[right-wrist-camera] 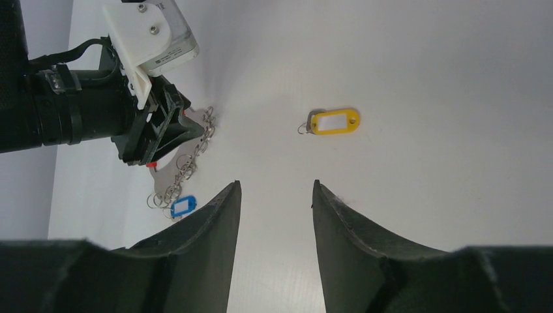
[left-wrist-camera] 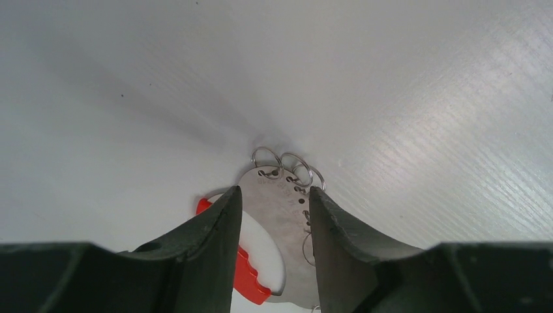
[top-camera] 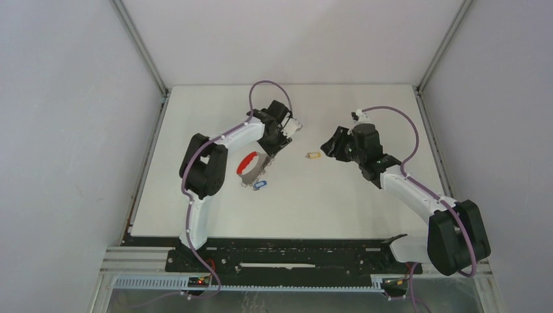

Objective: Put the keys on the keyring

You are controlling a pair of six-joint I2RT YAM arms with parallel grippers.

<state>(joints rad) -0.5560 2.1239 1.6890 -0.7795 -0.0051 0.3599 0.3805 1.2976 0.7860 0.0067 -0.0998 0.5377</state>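
**Gripping light, slippery hardware**

The left end effector (left-wrist-camera: 275, 195) stands open astride the keyring (left-wrist-camera: 279, 225), a stiff, thin metal plate lying flat on the desk (right-wrist-camera: 424, 195). Its red band looks the surest hold. The right end effector (right-wrist-camera: 275, 186) hovers open and empty near the yellow-tagged key (right-wrist-camera: 334, 122), which is light and best pinched by its tag. The blue-tagged key (right-wrist-camera: 183, 207) lies by the keyring's loops, perhaps hooked on.

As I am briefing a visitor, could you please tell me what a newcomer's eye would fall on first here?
The keyring with its bright red band, left of centre under the left gripper, whose open jaws straddle its metal plate. Next come the yellow key, lying alone ahead of the open right gripper, and the blue key by the keyring's wire rings.
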